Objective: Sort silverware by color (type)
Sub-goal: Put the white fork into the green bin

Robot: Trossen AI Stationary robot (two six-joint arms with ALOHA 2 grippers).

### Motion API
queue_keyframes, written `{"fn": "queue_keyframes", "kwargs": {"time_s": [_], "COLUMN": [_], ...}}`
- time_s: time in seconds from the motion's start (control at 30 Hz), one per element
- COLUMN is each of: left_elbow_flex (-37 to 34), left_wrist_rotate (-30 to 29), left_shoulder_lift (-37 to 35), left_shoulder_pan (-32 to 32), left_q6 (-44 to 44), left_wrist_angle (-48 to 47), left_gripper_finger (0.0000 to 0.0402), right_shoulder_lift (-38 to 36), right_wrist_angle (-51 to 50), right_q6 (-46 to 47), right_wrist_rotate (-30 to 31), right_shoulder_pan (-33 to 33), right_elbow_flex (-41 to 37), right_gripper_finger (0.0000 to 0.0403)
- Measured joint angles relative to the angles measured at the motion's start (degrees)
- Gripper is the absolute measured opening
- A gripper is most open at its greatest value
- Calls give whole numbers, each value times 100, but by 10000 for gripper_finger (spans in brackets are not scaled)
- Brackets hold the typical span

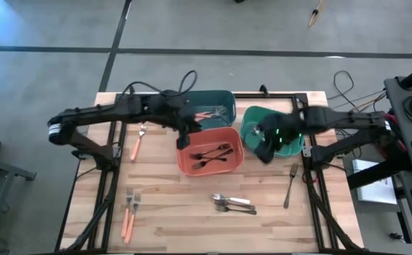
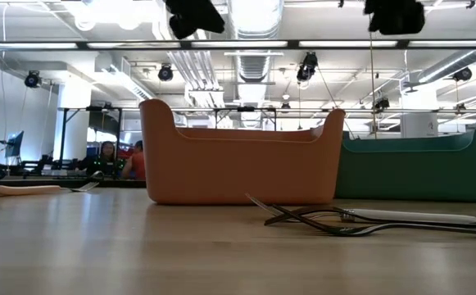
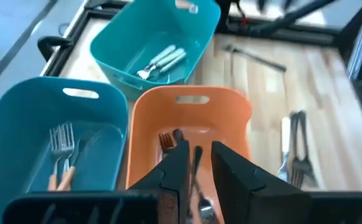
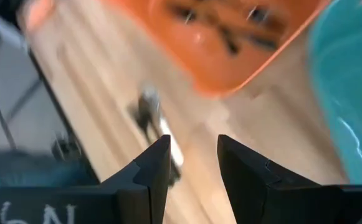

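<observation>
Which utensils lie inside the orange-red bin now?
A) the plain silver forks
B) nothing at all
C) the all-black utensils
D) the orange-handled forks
C: the high view shows several all-black utensils lying in the orange-red bin, and the left wrist view shows dark pieces there too.

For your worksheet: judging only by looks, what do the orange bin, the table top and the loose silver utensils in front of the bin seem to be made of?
Orange bin: probably moulded plastic, with a smooth matte wall and rounded rim. Table top: wood, with pale planks and visible grain lines. Silver utensils: likely metal, shiny and reflective.
</observation>
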Motion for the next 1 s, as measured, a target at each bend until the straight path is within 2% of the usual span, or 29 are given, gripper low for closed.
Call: {"fn": "queue_keyframes", "kwargs": {"time_s": [0.23, 0.47, 0.7, 0.83, 1.0], "left_elbow_flex": [-1036, -1473, -1510, -1507, -1510], "left_wrist_rotate": [-20, -46, -51, -135, -199], "left_shoulder_lift": [-891, -1422, -1572, -1556, -1542], "left_shoulder_pan": [-117, -115, -112, -115, -115], "left_q6": [-643, -907, -932, -1037, -1058], "left_wrist_angle": [1277, 1462, 1453, 1452, 1446], "left_gripper_finger": [49, 49, 49, 49, 49], "right_shoulder_lift": [637, 1046, 1412, 1772, 1935], "right_wrist_angle": [-216, 32, 921, 1311, 2445], "right_q6": [-63, -471, -1019, -1183, -1220], "right_wrist_rotate": [16, 129, 908, 1202, 1267], "right_shoulder_pan": [1531, 2643, 3178, 3187, 3102], "right_elbow_flex": [-32, -264, -653, -997, -1483], "right_gripper_finger": [123, 123, 123, 123, 123]}}
